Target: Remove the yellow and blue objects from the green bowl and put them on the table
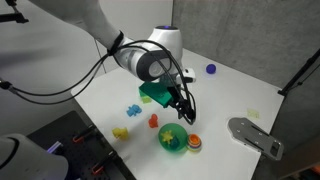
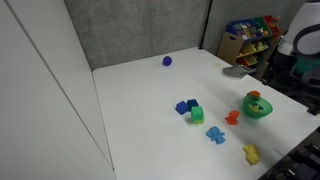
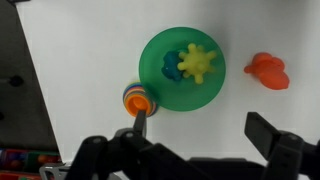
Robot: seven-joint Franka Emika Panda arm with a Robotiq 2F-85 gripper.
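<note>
The green bowl lies in the upper middle of the wrist view. In it are a yellow spiky object and a blue object partly under it. The bowl also shows in both exterior views. My gripper is open and empty, above the bowl's near rim. Its left finger points at a rainbow-striped toy with an orange top that touches the bowl's edge. In an exterior view the gripper hangs well above the bowl.
An orange toy lies right of the bowl. On the white table are a blue toy, a yellow toy, a green block, a purple ball and a grey object. A toy shelf stands beyond the table.
</note>
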